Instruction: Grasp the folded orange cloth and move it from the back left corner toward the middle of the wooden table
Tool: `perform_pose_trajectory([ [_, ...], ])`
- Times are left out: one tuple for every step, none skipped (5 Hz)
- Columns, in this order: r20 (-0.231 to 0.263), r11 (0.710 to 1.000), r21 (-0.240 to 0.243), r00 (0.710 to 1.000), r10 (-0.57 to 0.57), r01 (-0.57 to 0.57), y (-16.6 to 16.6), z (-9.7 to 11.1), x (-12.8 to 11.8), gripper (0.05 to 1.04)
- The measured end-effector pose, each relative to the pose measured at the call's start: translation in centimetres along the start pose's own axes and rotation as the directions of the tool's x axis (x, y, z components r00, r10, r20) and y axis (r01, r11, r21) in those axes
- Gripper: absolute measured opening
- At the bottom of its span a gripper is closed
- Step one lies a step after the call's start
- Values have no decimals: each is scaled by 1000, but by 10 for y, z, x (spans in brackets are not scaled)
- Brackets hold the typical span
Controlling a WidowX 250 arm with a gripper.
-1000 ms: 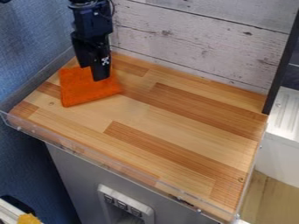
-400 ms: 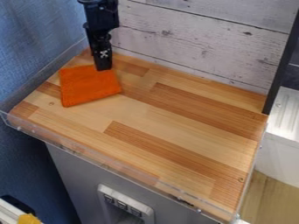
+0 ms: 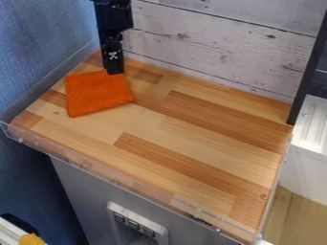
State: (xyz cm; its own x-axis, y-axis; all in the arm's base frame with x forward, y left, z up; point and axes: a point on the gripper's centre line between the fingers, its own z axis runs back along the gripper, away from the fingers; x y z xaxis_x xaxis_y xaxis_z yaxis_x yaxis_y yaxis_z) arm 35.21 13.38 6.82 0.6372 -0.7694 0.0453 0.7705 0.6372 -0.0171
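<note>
Broadly, the wooden countertop [image 3: 191, 119] is laid in pale and darker strips, with a clear rim [image 3: 96, 167] along its near edge. A whitewashed plank wall [image 3: 211, 52] stands behind it, a blue textured wall [image 3: 38, 38] lies to the left, and a black post [image 3: 309, 72] rises at the far right corner. Beyond the right side is a white ridged unit [image 3: 311, 124], and below the counter a grey cabinet front [image 3: 83, 191] carries a white panel [image 3: 115, 209].

The orange cloth [image 3: 96, 93] lies flat towards the counter's far left corner. It is nearly square, with no marked long axis; its near edge slants up from lower left to right, and one corner points down and left. The black gripper [image 3: 115, 72] hangs upright at the cloth's far edge; whether it is spread or pressed together, or touches the cloth, cannot be told.
</note>
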Motion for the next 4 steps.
perform_pose_trajectory([
  [0,999,-14,1000,-29,29,4,2,1,998],
  [-7,998,-30,999,-48,48,3,5,0,998],
  [-27,998,-41,998,-54,53,3,7,-3,998],
  [-55,997,-62,997,-45,42,5,2,-7,998],
])
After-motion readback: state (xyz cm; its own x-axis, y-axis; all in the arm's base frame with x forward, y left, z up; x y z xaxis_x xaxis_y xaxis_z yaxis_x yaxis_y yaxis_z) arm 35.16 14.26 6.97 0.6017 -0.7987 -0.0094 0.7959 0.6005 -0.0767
